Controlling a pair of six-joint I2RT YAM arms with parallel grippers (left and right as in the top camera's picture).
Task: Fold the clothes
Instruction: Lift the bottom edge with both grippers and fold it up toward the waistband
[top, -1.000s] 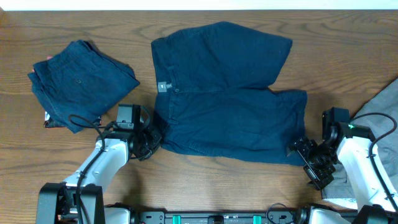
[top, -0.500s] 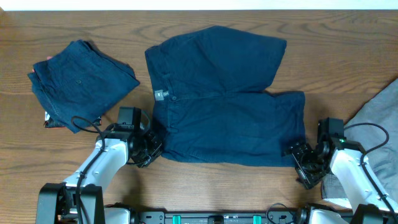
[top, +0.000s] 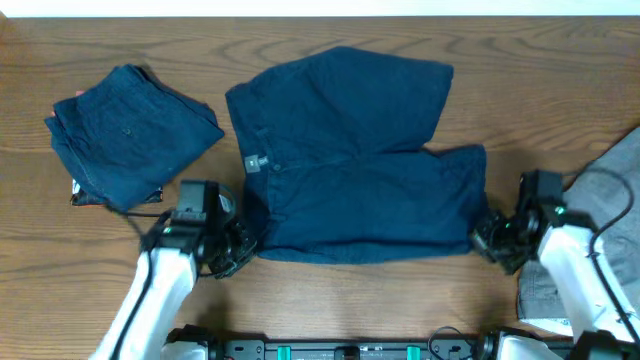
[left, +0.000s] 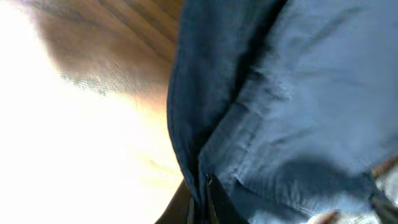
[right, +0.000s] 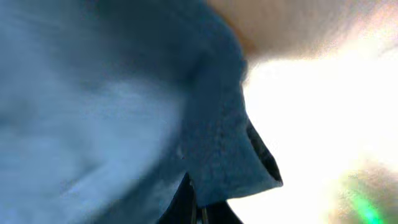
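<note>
Dark navy shorts (top: 350, 160) lie spread flat in the middle of the table, pale label (top: 254, 163) near the waistband at the left. My left gripper (top: 240, 245) is shut on the near waistband corner; in the left wrist view the blue cloth (left: 298, 93) runs down between the closed jaws of the left gripper (left: 202, 208). My right gripper (top: 485, 235) is shut on the near leg-hem corner, and in the right wrist view the hem (right: 230, 155) is pinched in the right gripper (right: 198, 208). The rest of the clothes are a folded navy pair (top: 130, 130) at the far left and a grey garment (top: 610, 190) at the right edge.
The wooden table (top: 560, 100) runs up to a pale strip along the far edge. Something small and multicoloured (top: 80, 195) pokes out under the folded pair. A black bar with green fittings (top: 350, 350) runs along the near edge between the arm bases.
The right gripper has closed on the leg-hem corner. The spread shorts have slid a little to the left, and the left gripper has moved a little toward the near edge, the right one a little toward the far edge.
</note>
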